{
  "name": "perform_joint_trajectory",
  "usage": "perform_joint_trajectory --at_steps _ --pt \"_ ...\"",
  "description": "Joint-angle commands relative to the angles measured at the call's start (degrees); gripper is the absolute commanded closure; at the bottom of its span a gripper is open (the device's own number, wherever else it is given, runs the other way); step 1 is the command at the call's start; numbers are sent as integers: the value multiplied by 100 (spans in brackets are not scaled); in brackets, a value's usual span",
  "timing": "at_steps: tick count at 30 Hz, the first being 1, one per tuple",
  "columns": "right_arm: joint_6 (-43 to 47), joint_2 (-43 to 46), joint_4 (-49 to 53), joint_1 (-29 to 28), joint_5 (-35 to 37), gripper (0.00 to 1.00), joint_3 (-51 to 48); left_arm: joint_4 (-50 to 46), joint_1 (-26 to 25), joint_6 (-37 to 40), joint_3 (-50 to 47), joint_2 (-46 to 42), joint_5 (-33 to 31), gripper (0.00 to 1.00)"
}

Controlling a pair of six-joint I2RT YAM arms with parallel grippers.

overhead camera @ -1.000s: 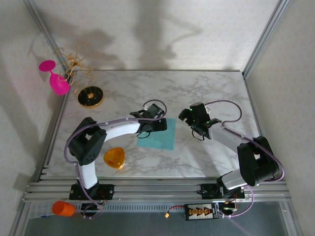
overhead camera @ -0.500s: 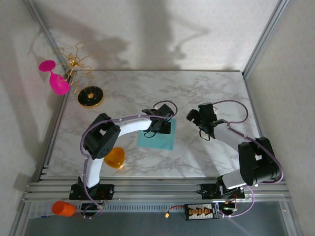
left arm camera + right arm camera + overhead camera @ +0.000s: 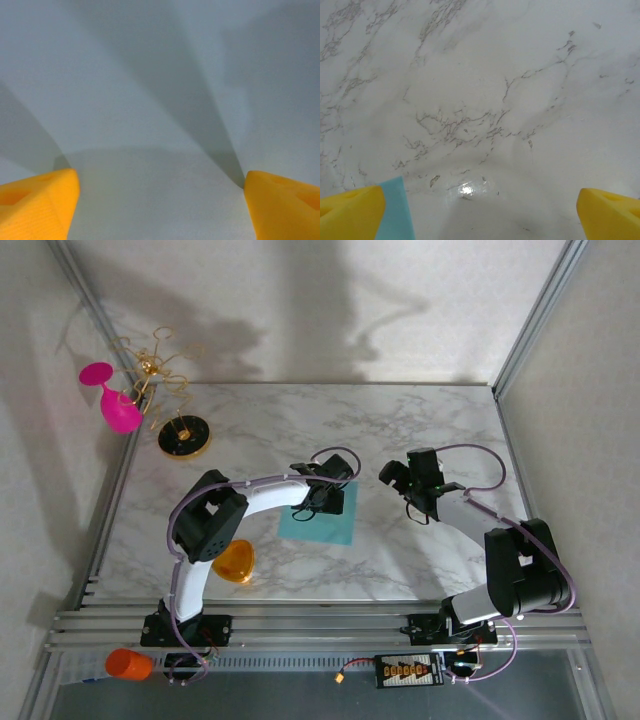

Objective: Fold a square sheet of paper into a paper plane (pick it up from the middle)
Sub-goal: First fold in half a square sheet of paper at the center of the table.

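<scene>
The marble bench (image 3: 400, 430) is filling the middle of the top view, and the two arms are reaching up from its lower edge toward the centre. The left arm (image 3: 255, 500) is bending across from the lower left, and the right arm (image 3: 470, 520) is coming in from the lower right. The square sheet of paper (image 3: 322, 527) is lying flat on the bench just left of centre, teal and unfolded, its upper part hidden under the left fingers (image 3: 325, 498), which are hanging directly over it. In the left wrist view the sheet (image 3: 150, 75) is covering the whole background, and the yellow left fingers (image 3: 37, 200) are standing wide apart at the two lower corners with nothing between them; their shadows are running right up to the tips, though I cannot tell whether they are touching the paper. The right fingers (image 3: 397, 475) are hovering to the right of the sheet, apart from it. In the right wrist view the right fingers (image 3: 350, 210) are spread wide over bare marble and holding nothing, with one corner of the sheet (image 3: 395, 210) showing at the lower left. A gold wire stand (image 3: 180, 430) is sitting at the upper left, a pink glass (image 3: 112, 398) is hanging beside it, and an orange rounded-triangle piece (image 3: 233, 561) is lying below and left of the sheet.
</scene>
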State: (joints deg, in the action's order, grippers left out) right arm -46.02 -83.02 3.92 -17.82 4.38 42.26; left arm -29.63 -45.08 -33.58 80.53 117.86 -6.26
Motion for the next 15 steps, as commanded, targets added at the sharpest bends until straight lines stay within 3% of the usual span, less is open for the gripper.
perform_joint_trajectory --at_steps 1,15 --pt "-52 -19 -58 33 -70 1 -60 -45 -27 27 -106 281 -7 17" --pt "-118 -17 -85 33 -76 1 -104 -23 -18 -8 -60 158 88 30"
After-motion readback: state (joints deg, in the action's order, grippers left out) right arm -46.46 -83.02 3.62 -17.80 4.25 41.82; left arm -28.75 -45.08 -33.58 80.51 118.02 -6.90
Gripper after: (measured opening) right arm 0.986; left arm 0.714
